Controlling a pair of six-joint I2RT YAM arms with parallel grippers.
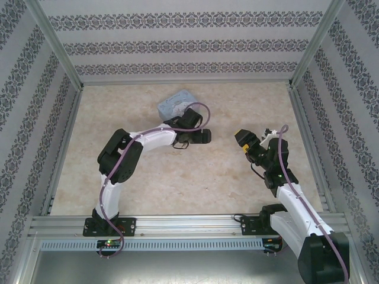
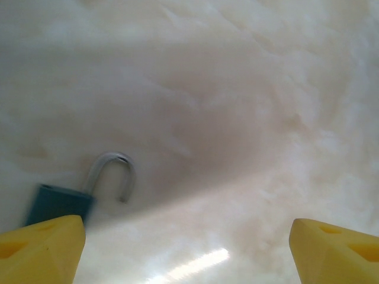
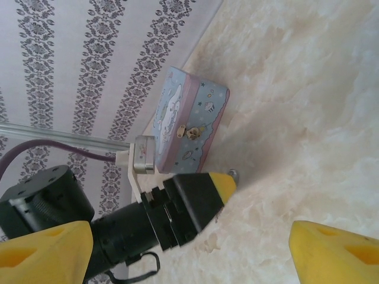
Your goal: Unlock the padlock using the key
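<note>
The left gripper (image 2: 186,254) has its two yellow fingers (image 2: 41,248) wide apart, and nothing is between them but the bare pale table (image 2: 237,89). The padlock (image 2: 59,204) lies flat on the table, just past the tip of the finger on the left side of the left wrist view. It is off to that side, not in the gap. Its little blue body sits right at that fingertip, and one corner looks tucked behind the yellow. I cannot tell if they touch. The thin silver loop (image 2: 112,174) points away from the jaws. One end goes into the blue body. The other end hangs free and does not reach the body. The right gripper (image 3: 189,254) also has its yellow fingers far apart, with nothing held. It is well away from the padlock. Out in front of its jaws is the dark end of the left arm with its yellow tip. Next to that tip is a tiny shiny bit, too small to tell what it is. Farther out, past the left arm, stands a light blue tin (image 3: 189,118) with a cartoon picture on it.
</note>
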